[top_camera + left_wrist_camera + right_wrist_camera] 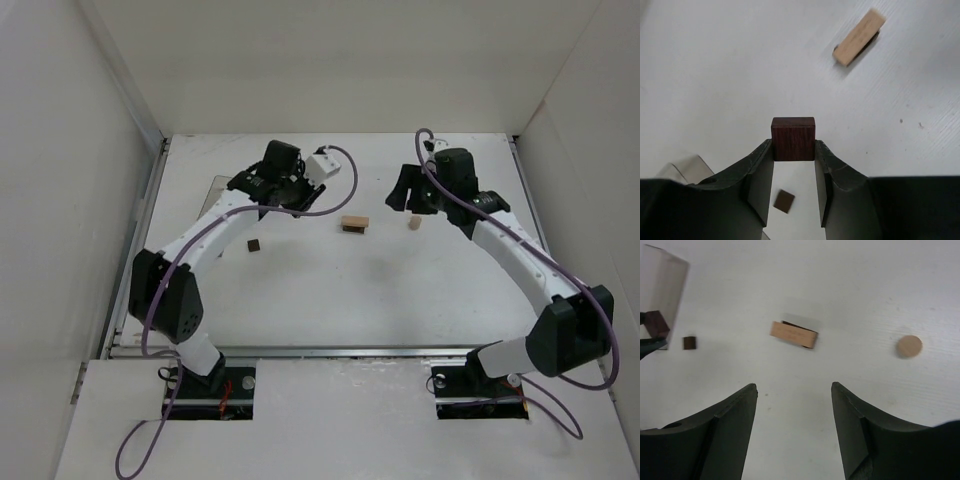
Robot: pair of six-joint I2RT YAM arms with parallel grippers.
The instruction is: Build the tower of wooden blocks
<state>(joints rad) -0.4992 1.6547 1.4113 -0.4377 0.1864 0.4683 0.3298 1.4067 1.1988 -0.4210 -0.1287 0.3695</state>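
My left gripper (256, 197) (794, 150) is shut on a dark brown cube (793, 138) and holds it above the table. A second dark cube (254, 244) (784, 201) (689, 342) lies on the table below it. The flat tan slab (353, 224) (859, 37) (793, 334) lies mid-table with a dark piece showing under one edge. The pale beige cylinder (413, 225) (909, 346) stands to its right. My right gripper (408, 196) (794, 390) is open and empty above bare table, near the cylinder and the slab.
A clear plastic box (222, 187) (661, 287) (686, 169) stands at the back left beside my left gripper. White walls (90, 200) close in the table on the left, back and right.
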